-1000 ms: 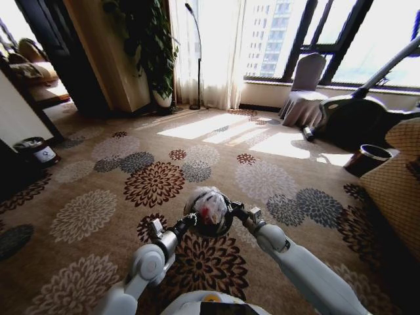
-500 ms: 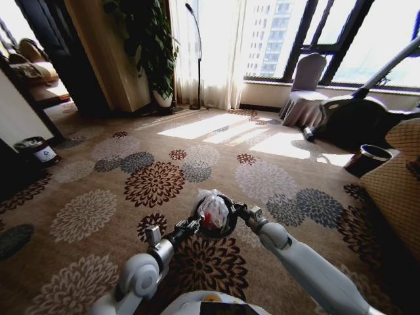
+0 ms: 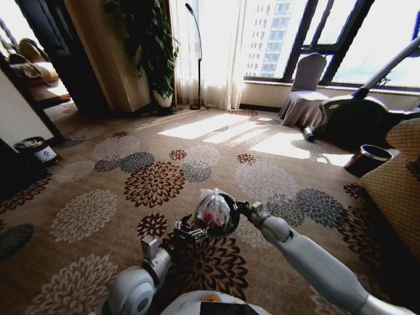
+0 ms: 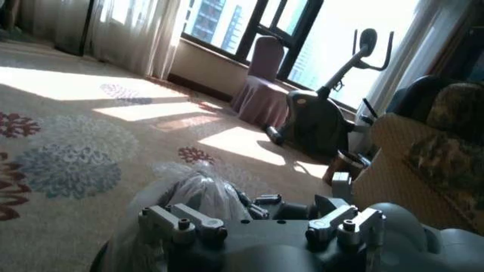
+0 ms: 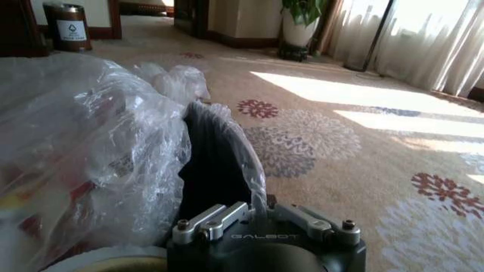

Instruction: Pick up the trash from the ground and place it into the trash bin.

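- The trash bin [image 3: 216, 213], a small round black bucket lined with a translucent plastic bag [image 5: 90, 141], is held up above the floral carpet [image 3: 98, 190], in front of the robot and near its middle.
- The right end effector [image 3: 239, 210] is at the bin's right side; in the right wrist view its fingers [image 5: 226, 218] are pinched on the black rim [image 5: 215, 164] and the bag liner, so it carries the bin.
- Through the liner, red and pale trash [image 3: 211, 211] shows inside the bin; the items cannot be told apart.
- The left end effector [image 3: 190, 233] sits just below and to the near left of the bin, touching or almost touching it. In the left wrist view its fingers [image 4: 185, 218] stand spread, with the crumpled bag [image 4: 200, 190] bulging between and beyond them. Whether they press on anything I cannot tell.
- Far left, beside a dark wall, a small brown bin with a white label [image 3: 36, 152] stands on the carpet.
- Far right, a brown round pot [image 3: 367, 159] stands near a patterned sofa [image 3: 397, 184].
- Beyond it are an exercise bike [image 3: 361, 115] and a covered chair [image 3: 305, 92] by the window.
- A potted plant [image 3: 154, 52] and a floor lamp [image 3: 197, 59] stand at the far wall by the curtains.
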